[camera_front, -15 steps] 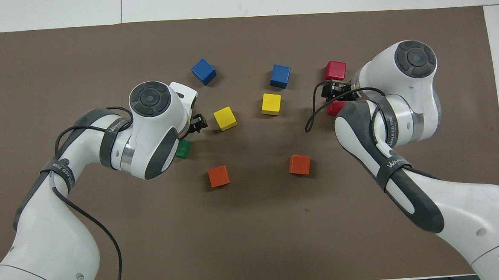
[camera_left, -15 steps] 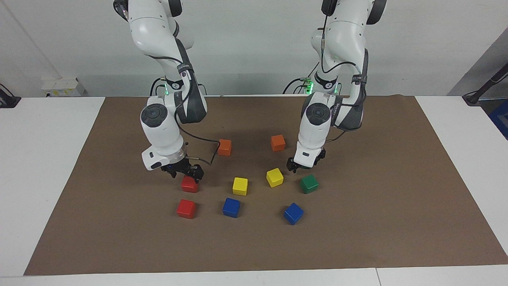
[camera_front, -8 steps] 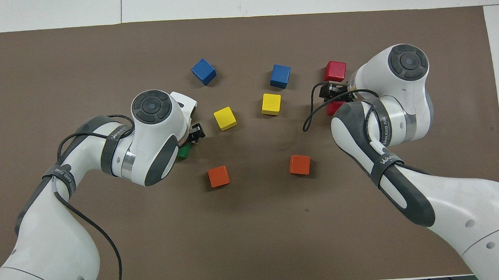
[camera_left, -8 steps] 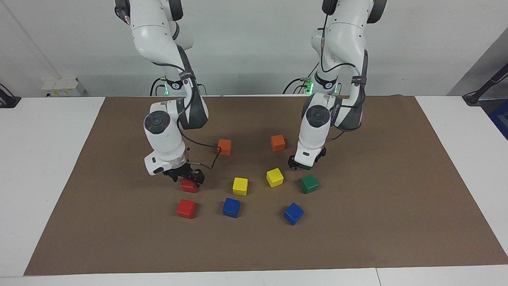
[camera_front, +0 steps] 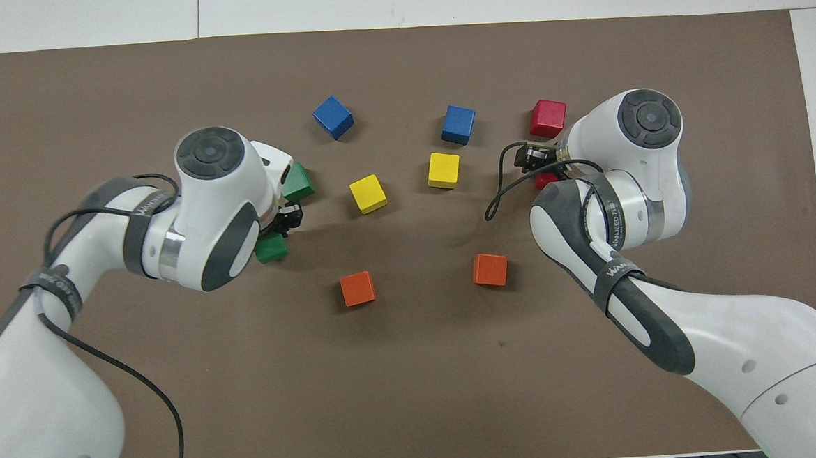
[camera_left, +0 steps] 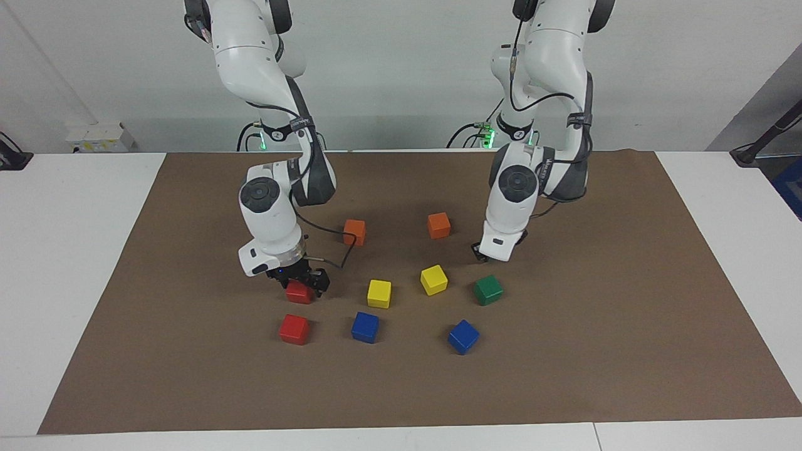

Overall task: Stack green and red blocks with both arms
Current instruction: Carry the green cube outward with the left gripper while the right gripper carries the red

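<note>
- Facing view: the right hand (camera_left: 299,282) is down at the counter (camera_left: 564,376), closing on the nearer red block (camera_left: 299,292). This block appears to rest on the counter, toward the right arm's end.
- The farther red block (camera_left: 294,329) stands free, just beside the nearer one and farther from the robots. Judgement: the carry runs straight away from the robots, after a lift clear of the farther block's top.
- The left hand (camera_front: 287,218) is clenched on the nearer green block (camera_front: 271,249), toward the left arm's end. The wrist hides this block in the facing view.
- The farther green block (camera_front: 297,182) stands free, close to the left hand and farther from the robots.
- Each arm is the nearer one to its own colour pair, so no crossing is required.
- The cubes have no long axis.
</note>
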You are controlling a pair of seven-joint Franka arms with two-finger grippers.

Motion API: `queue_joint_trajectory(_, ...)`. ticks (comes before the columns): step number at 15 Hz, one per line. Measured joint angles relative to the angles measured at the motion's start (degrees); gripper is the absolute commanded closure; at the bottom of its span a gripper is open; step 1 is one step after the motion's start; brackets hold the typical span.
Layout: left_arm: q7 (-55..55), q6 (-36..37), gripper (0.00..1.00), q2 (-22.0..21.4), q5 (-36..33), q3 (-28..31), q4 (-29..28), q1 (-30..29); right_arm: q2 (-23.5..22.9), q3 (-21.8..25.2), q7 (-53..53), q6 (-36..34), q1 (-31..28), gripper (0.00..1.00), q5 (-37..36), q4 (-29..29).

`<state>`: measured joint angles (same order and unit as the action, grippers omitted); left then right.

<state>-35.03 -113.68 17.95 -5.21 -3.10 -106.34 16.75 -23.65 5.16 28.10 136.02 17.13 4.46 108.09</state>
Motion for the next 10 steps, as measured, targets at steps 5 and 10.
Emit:
queue_joint_trajectory(5, 24.7, 3.8, 1.0, -4.1, -0.1, 0.4, 2.6, -16.1, 0.0, 0.0, 0.0, 0.1, 0.0, 1.0, 0.0, 0.3)
queue_joint_trajectory(10, 36.3, -3.5, 1.0, -1.0, -0.1, 0.2, 1.6, -21.6, 2.0, 0.5, -7.8, -4.5, -1.9, 1.0, 0.0, 0.2)
